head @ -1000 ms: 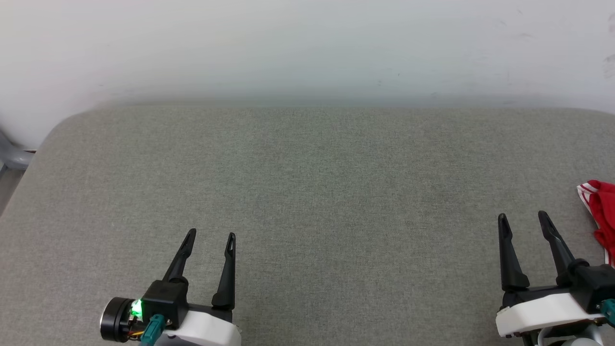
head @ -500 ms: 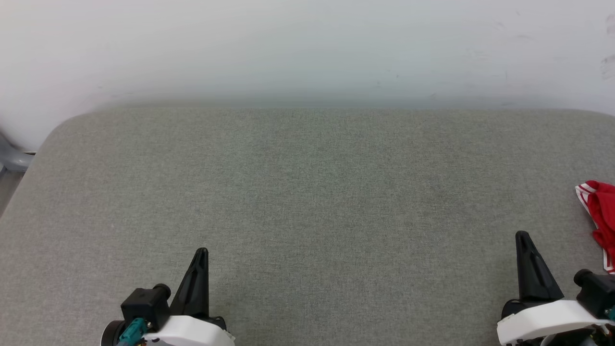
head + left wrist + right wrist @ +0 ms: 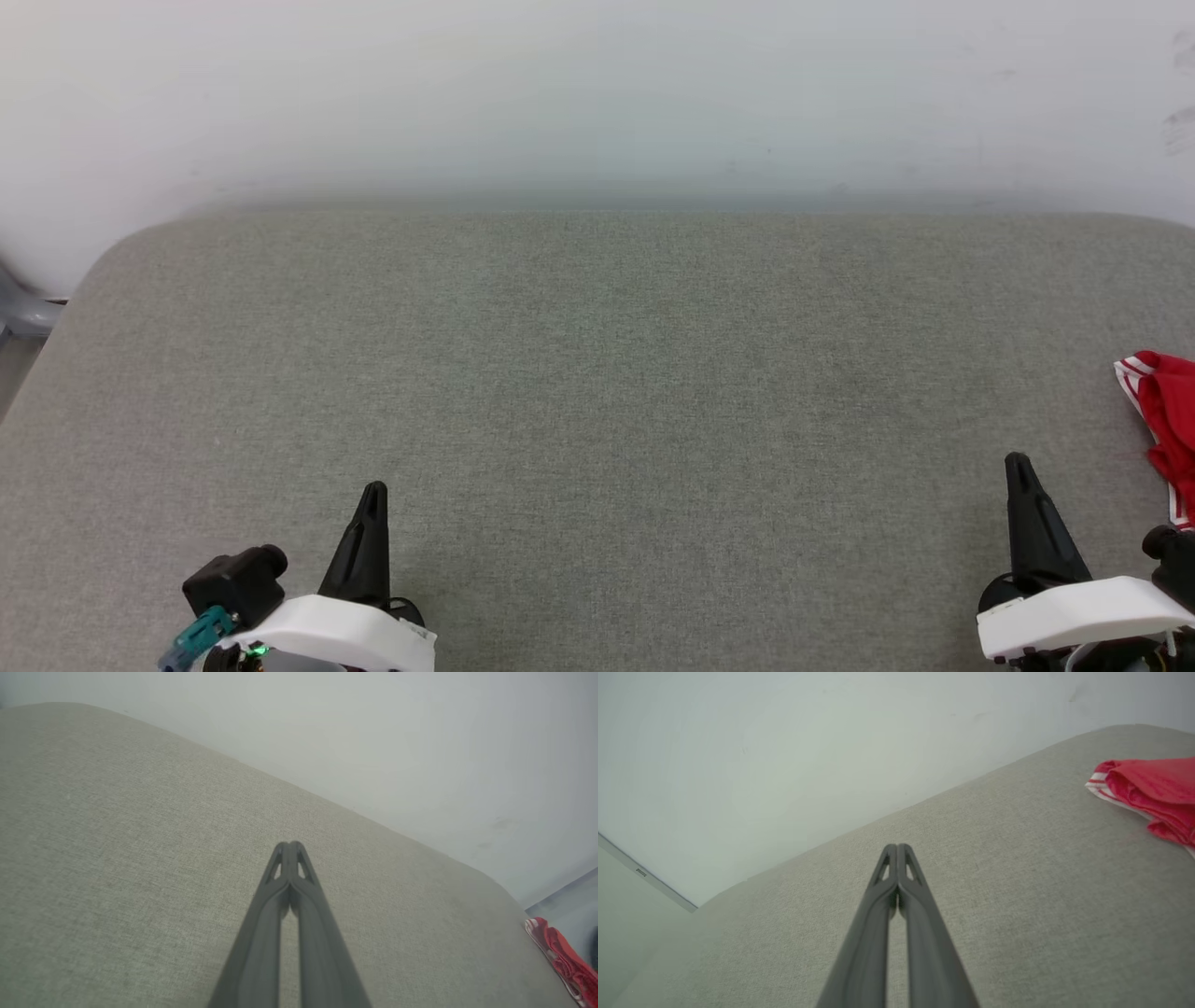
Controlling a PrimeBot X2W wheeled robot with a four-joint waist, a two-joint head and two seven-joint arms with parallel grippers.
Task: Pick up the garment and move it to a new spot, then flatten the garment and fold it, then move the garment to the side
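The garment [image 3: 1169, 415] lies bunched at the right edge of the grey cushioned surface [image 3: 597, 373], red with red-white striped trim, mostly cut off by the frame. It also appears at the far right as the garment [image 3: 1153, 793] and as a small strip of the garment [image 3: 563, 961]. My right gripper [image 3: 1019, 464] is shut and empty, a short way left of the cloth and apart from it. My left gripper [image 3: 373, 492] is shut and empty near the front left. In the wrist views, the left gripper [image 3: 289, 845] and the right gripper [image 3: 896, 847] show tips pressed together.
A pale wall [image 3: 597, 93] rises behind the grey surface. The surface's rounded left corner [image 3: 112, 261] drops off beside a grey object [image 3: 23, 313] at the far left.
Both grippers went from open to shut and drew back toward the near edge. The garment has not moved.
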